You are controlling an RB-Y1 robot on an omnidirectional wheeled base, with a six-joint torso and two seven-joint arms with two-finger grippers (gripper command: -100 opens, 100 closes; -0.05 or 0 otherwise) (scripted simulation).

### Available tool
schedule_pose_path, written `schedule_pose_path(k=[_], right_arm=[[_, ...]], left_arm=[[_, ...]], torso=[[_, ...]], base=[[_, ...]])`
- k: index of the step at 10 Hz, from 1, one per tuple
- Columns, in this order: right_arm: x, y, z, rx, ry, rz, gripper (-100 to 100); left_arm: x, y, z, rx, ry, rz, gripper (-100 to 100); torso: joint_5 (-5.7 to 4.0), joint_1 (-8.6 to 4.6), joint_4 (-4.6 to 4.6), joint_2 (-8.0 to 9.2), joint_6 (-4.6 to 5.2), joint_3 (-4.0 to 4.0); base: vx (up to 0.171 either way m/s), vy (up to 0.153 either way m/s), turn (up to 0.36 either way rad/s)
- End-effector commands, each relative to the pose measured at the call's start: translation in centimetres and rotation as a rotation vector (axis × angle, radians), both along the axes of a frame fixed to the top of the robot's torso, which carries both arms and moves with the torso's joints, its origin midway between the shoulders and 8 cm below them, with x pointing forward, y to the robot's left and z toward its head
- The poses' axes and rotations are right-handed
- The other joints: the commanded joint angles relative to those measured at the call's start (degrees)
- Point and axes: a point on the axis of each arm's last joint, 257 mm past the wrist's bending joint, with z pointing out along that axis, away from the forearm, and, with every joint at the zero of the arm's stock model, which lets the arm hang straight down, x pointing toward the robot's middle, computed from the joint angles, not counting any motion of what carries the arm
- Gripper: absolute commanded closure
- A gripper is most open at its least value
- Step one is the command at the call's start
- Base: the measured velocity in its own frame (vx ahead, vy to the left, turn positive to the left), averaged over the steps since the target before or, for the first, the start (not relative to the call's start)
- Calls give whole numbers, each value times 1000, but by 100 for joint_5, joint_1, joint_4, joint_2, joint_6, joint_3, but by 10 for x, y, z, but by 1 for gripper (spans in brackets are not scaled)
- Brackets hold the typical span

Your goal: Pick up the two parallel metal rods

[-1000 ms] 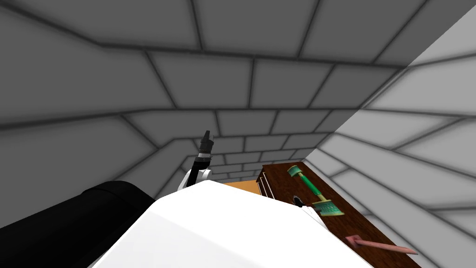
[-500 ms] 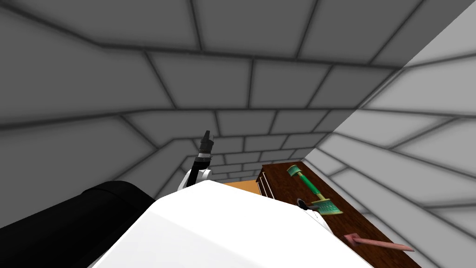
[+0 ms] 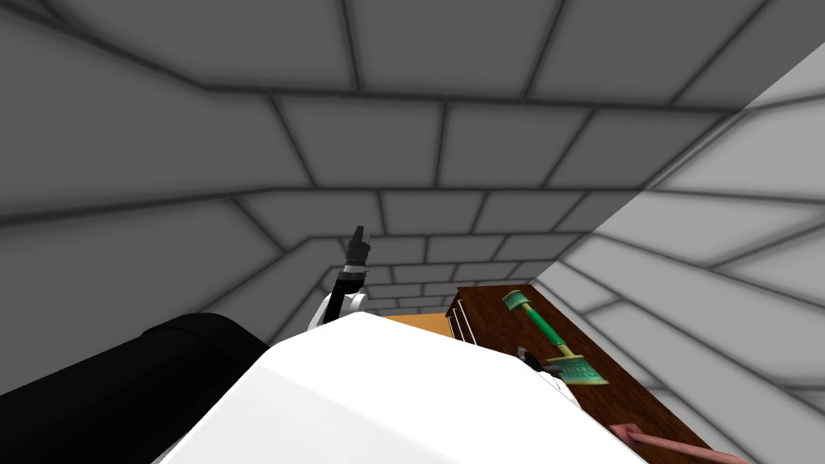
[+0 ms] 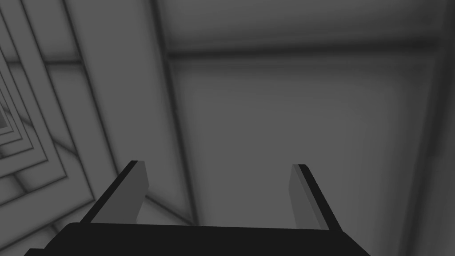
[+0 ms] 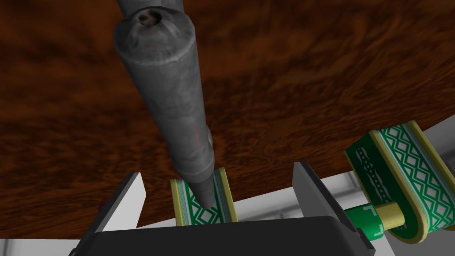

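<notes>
Right gripper (image 5: 217, 171) at the dark brown wooden table (image 5: 311, 66): we recorded its fingers wide apart and holding nothing. The grey tapered metal rod (image 5: 173, 102) ran between them and touched neither. At its narrow tip lay the green patterned, yellow-edged object (image 5: 189, 209). Left gripper (image 4: 215, 164), raised away from the table, was likewise spread and empty.

Left gripper (image 4: 217, 164): jaws wide apart, two flat grey fingers (image 4: 129, 195) rising from the dark block of its body.
</notes>
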Motion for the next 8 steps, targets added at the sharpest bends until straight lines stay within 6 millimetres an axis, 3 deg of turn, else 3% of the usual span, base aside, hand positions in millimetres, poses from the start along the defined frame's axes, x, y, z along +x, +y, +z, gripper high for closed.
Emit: schedule_pose_path(k=[1, 4, 5, 8], right_arm=[[-3, -3, -1, -10, 18, 13, -100], [-9, -7, 0, -7, 12, -16, -100], [-4, 3, -4, 6, -14, -2, -100], [-16, -8, -2, -14, -1, -9, -100]], left_arm=[[0, 0, 0, 0, 0, 0, 0], [0, 0, 0, 0, 0, 0, 0], [0, 0, 0, 0, 0, 0, 0], [0, 0, 0, 0, 0, 0, 0]], torso=[[0, 0, 0, 0, 0, 0], [0, 0, 0, -1, 0, -1], [0, 0, 0, -1, -1, -1], [-4, -5, 1, -6, -5, -2]], base=[[0, 0, 0], [0, 0, 0], [-14, -3, 423], [2, -1, 17]])
